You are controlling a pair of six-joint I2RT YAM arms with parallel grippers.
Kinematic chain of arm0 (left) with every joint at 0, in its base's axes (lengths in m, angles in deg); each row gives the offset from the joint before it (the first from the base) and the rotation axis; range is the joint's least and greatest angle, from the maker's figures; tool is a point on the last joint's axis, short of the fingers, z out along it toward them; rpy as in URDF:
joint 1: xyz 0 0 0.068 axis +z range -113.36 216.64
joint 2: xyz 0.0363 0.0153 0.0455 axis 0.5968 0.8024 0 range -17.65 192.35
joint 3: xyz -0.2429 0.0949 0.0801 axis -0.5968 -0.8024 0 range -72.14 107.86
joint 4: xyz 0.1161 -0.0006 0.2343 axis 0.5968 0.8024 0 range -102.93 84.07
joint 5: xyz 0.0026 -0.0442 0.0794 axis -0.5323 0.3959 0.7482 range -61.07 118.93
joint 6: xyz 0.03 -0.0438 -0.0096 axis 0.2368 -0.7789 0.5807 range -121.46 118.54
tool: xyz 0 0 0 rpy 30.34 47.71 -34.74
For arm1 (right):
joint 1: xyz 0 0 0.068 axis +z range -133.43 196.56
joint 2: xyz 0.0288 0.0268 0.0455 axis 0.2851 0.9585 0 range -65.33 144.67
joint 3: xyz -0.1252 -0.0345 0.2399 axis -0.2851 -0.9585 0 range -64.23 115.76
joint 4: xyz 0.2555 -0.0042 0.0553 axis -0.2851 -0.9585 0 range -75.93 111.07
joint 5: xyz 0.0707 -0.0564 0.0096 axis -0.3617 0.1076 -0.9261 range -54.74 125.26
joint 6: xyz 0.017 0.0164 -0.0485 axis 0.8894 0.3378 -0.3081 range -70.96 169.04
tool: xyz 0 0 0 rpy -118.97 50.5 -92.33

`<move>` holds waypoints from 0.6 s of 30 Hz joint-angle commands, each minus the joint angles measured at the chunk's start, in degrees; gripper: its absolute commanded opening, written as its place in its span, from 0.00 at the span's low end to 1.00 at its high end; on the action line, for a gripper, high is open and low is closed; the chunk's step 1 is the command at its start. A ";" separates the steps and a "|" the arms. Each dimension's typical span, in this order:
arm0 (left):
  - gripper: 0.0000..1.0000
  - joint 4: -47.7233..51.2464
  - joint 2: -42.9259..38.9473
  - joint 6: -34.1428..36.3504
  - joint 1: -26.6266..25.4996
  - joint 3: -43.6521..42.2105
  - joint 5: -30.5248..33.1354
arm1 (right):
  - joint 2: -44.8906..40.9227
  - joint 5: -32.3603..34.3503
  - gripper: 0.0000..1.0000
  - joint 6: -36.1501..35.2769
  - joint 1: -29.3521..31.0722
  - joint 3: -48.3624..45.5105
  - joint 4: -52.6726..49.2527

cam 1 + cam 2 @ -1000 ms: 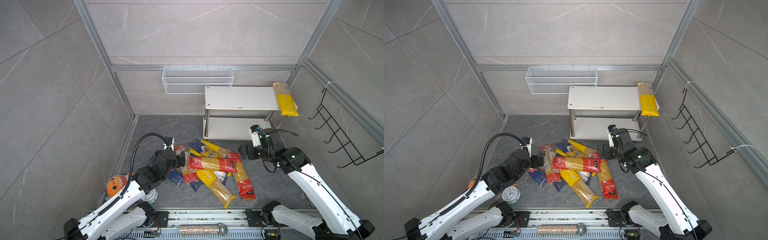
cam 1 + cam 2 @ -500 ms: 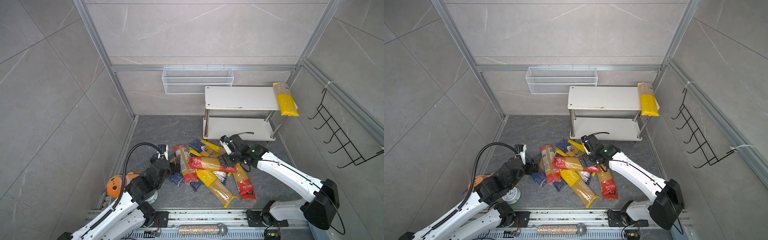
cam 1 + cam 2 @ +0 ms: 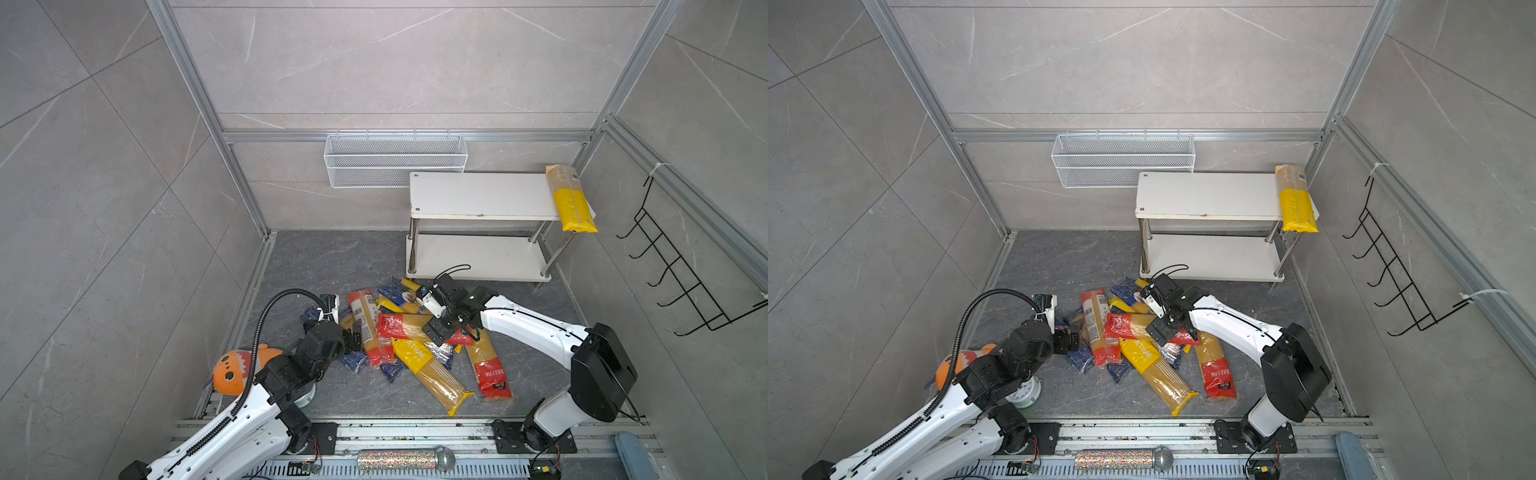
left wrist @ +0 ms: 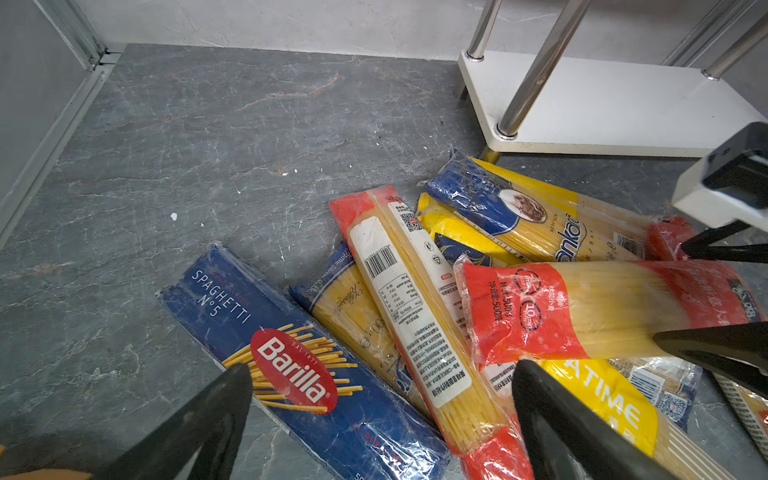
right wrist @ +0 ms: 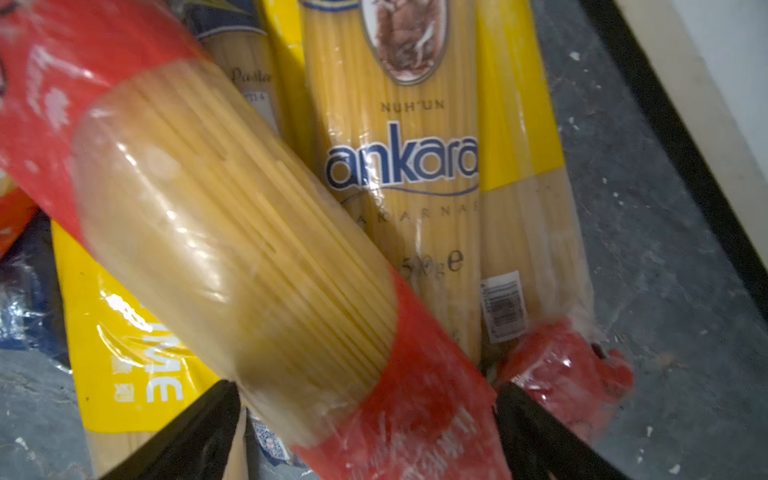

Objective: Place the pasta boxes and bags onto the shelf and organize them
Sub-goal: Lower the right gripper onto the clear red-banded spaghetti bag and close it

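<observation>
The red-ended spaghetti bag (image 3: 405, 330) lies atop the other packs (image 3: 419, 361) on the floor (image 3: 332, 257), long axis roughly along the front edge of the shelf (image 3: 478, 255). My right pincer (image 3: 444, 332), spread wide, straddles it crosswise; my left pincer (image 4: 382, 370), also spread, sits farther off.

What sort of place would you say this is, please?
Probably a robot test cell mocked up as a pantry corner: aluminium framing, a white two-tier shelf, a wire mesh basket and heaped spaghetti packs.
</observation>
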 commanded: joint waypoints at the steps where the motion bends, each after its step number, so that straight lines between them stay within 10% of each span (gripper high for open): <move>1: 1.00 -2.44 -0.01 0.98 -0.24 -0.56 -0.75 | 2.61 -3.56 1.00 -4.60 0.43 3.51 -2.51; 18: 1.00 -3.36 -0.13 0.85 -0.29 -1.66 0.08 | 11.09 -6.21 0.98 -6.04 1.67 6.56 -6.74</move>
